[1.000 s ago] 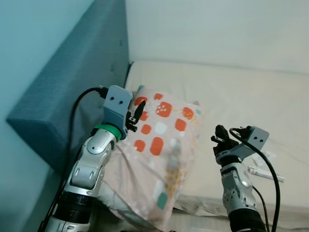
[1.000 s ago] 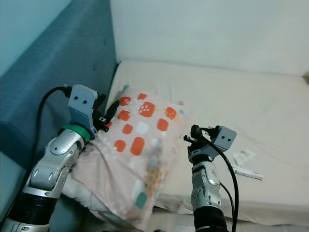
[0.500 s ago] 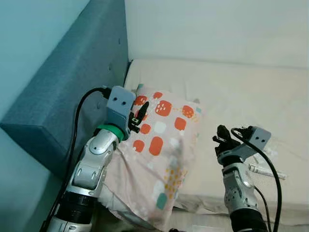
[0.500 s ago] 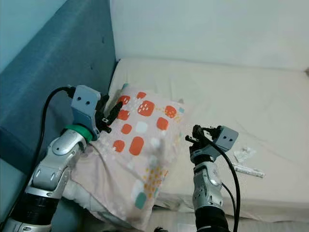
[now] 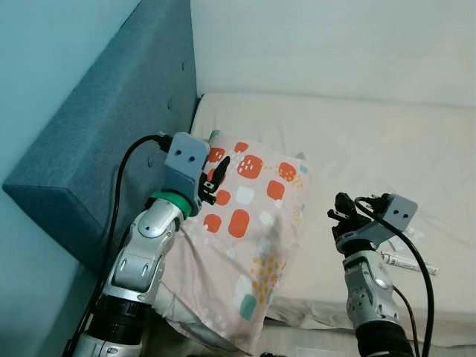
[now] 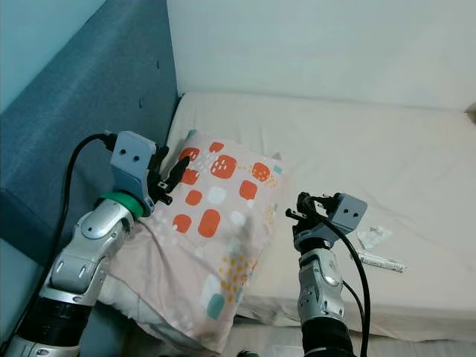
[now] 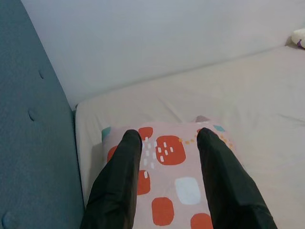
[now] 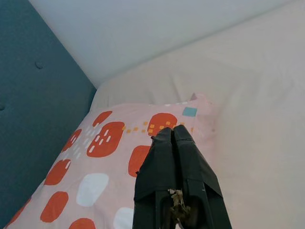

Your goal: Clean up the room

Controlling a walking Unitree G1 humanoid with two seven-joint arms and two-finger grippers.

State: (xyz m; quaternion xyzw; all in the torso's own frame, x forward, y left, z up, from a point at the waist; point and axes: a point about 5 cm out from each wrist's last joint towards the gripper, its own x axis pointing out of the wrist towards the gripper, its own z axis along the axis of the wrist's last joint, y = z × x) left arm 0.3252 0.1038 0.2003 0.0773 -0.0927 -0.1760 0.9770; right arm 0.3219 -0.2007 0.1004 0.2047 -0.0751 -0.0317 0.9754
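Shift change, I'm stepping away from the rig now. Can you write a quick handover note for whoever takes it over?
Left gripper: open, holding nothing, over the head end of the pink patterned pillow, beside the blue headboard.
Right gripper: shut, empty, raised near the pillow's right edge.
The pillow lies on the mattress with its lower end hanging over the near edge.
A small tube and a crumpled white wrapper lie on the mattress to the right.
Done: nothing visibly put away yet.
Left: square the pillow to the headboard, clear the tube and wrapper.

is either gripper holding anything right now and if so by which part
Nothing is held. The left gripper is open above the pillow, fingers apart and not pinching it; the right gripper is shut on nothing.
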